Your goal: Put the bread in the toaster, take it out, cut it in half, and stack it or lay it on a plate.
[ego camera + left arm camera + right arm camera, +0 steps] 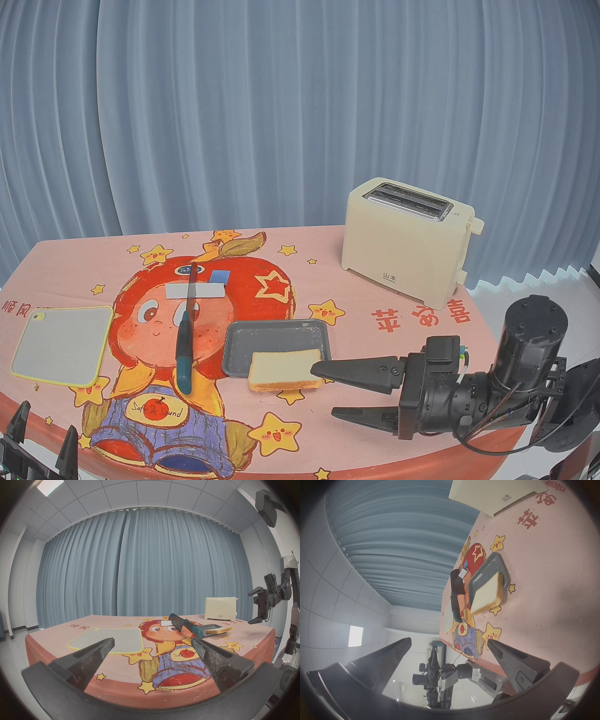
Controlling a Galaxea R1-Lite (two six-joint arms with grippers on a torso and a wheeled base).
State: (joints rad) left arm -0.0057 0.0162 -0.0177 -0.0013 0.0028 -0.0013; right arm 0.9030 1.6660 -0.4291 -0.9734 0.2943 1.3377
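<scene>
Head view shows a table under a pink cartoon cloth [375,412]. The slice of bread [284,370] lies across the near rim of a dark grey tray [275,332], partly in the tray and partly over the cloth. It is whole and pale. From the left wrist view it looks tilted, with its far edge propped on the rim.

The cream toaster [406,240] stands at the far right of the table, well apart from the tray. Both of its slots show from above.

The right gripper [323,390] hangs at the near right side of the table, turned sideways with its jaws wide apart and holding nothing. Its upper fingertip points at the right edge of the bread. The left wrist view shows this hand raised above the table, so it is apart from the slice.

A knife [185,340] with a teal handle and dark blade lies just left of the tray. Its blade crosses a small white rest [209,290].

A grey cutting board [62,344] with a yellow border lies flat at the left of the table.

The left gripper [152,641] sits low beyond the near left edge of the table, its jaws spread and empty, facing the cutting board and the knife.
</scene>
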